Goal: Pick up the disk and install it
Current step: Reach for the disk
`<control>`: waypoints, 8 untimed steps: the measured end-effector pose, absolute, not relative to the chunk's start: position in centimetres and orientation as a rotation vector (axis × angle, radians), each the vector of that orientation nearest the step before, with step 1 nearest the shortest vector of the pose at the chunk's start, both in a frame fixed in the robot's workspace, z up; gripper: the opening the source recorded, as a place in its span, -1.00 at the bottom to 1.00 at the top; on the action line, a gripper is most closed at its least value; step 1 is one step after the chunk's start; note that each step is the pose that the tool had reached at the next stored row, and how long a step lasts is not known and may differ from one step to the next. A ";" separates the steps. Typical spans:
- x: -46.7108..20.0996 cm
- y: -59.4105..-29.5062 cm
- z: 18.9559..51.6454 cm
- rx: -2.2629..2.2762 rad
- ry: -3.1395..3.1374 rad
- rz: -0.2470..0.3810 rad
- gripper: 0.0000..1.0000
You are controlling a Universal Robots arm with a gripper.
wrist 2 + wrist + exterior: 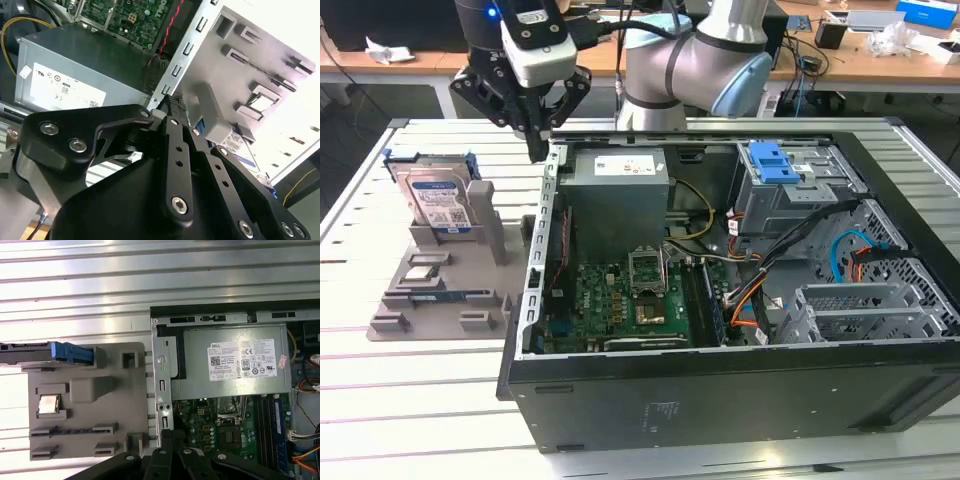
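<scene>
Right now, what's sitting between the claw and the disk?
The grey holder's upright post, right beside the disk, then bare slatted table up to the claw, which hangs at the case wall. The exterior view shows it.

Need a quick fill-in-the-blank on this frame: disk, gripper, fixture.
1. The disk stands ____ in the grey fixture.
2. Its carrier frame is ____.
3. The gripper holds ____.
Missing words: upright; blue; nothing.
</scene>
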State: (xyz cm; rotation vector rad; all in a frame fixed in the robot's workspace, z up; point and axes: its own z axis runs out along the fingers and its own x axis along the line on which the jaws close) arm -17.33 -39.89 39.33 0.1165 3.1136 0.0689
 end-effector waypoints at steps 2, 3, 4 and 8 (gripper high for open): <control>-18.3 -39.9 39.3 0.117 3.114 0.069 -0.79; -18.5 -39.9 39.3 0.117 3.114 0.069 -0.79; -18.7 -39.9 39.3 0.116 3.113 0.069 -0.79; -19.7 -39.9 39.3 0.117 3.114 0.069 -0.79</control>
